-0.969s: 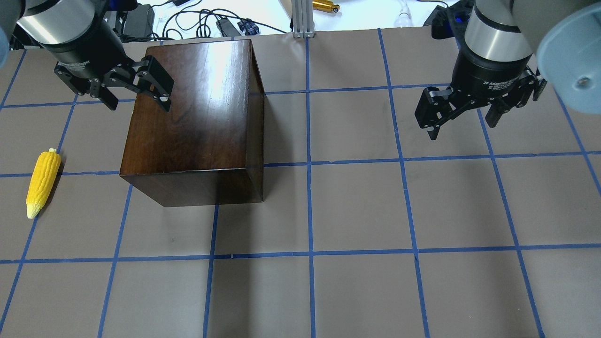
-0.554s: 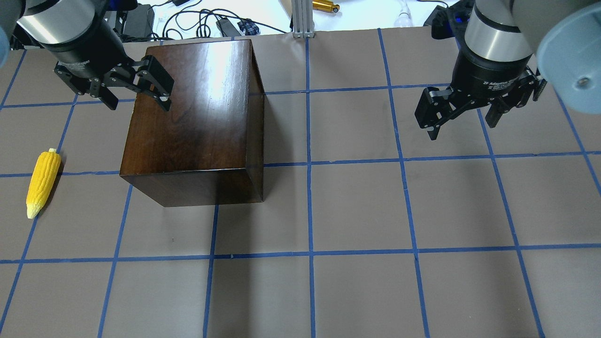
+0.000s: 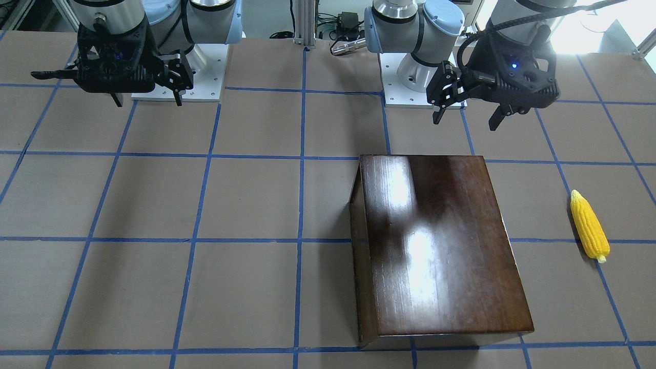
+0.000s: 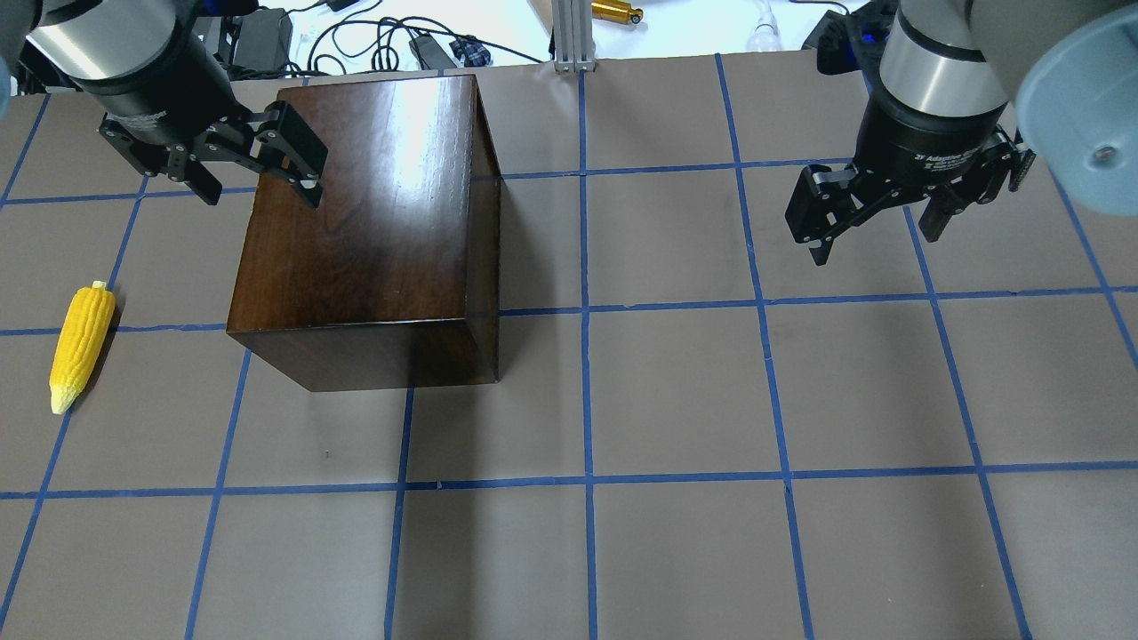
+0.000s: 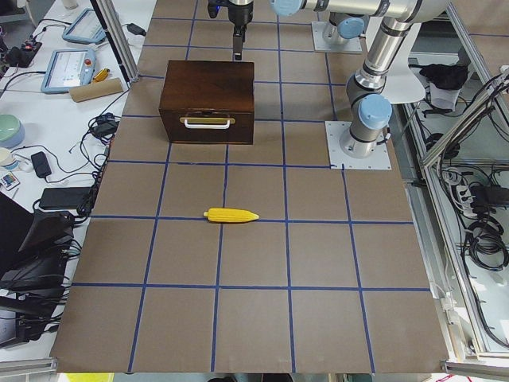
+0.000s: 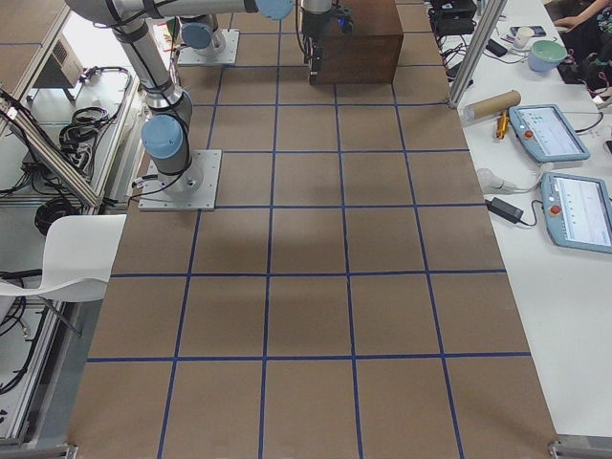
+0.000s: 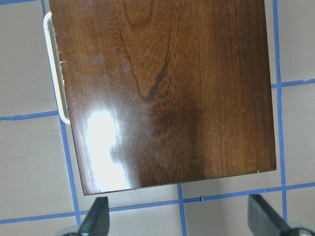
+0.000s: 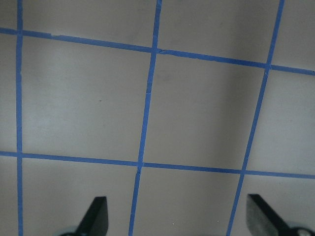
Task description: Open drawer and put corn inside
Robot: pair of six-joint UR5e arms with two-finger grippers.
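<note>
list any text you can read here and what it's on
"2F Adaptive": white print on the body of the right gripper; the rest of that label is blurred.
Print on the left gripper: too blurred to read.
Screens of the tablets: too small to read.
No text on the box or the corn.

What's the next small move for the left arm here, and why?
Probably shift the open left claw off the box and lower it toward the pull: the drawer is shut, and the corn lies untouched on the table.
</note>
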